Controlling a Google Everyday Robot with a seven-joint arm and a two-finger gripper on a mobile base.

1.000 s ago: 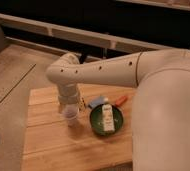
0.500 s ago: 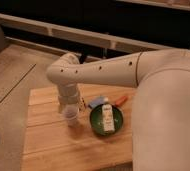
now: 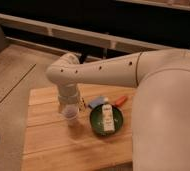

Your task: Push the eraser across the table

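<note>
The light wooden table [image 3: 48, 145] fills the lower left of the camera view. The black eraser does not show; it may be hidden behind my arm. My white arm [image 3: 103, 72] reaches in from the right and bends down at the wrist. My gripper [image 3: 69, 103] hangs at the far middle of the table, directly above a small clear cup [image 3: 70, 116] and close to it.
A green bowl [image 3: 95, 123] holding a white box stands right of the cup. A small light blue block [image 3: 97, 101] and an orange marker-like item [image 3: 120, 100] lie behind the bowl. My white body covers the table's right side. The floor lies to the left.
</note>
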